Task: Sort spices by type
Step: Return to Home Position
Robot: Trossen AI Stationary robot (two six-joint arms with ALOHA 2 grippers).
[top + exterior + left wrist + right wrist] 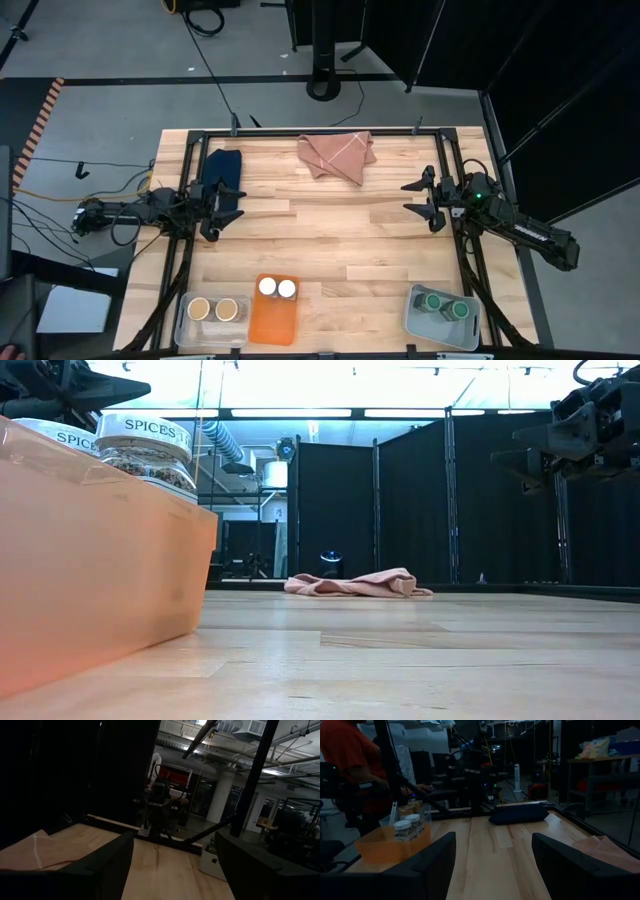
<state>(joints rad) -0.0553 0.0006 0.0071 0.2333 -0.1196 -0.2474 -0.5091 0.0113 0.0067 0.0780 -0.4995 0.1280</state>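
Observation:
Two white-lidded spice jars [277, 288] stand in an orange bin [274, 322] at the near edge. Two tan-lidded jars [213, 308] stand in a clear bin [190, 330] to its left. Two green-lidded jars [446, 304] stand in a grey bin [418, 322] at the near right. My left gripper [218, 210] hovers open above the table's left side, at the near end of a dark blue cloth [224, 170]. My right gripper [416, 198] hovers open above the right side. Nothing is between either pair of fingers, as both wrist views show [175, 865] [492, 865].
A pink folded cloth [337, 155] lies at the far middle. A black frame [320, 133] runs along the table's far and side edges. Bare wood stretches between the grippers. A person in red [350, 760] stands beyond the table's left side.

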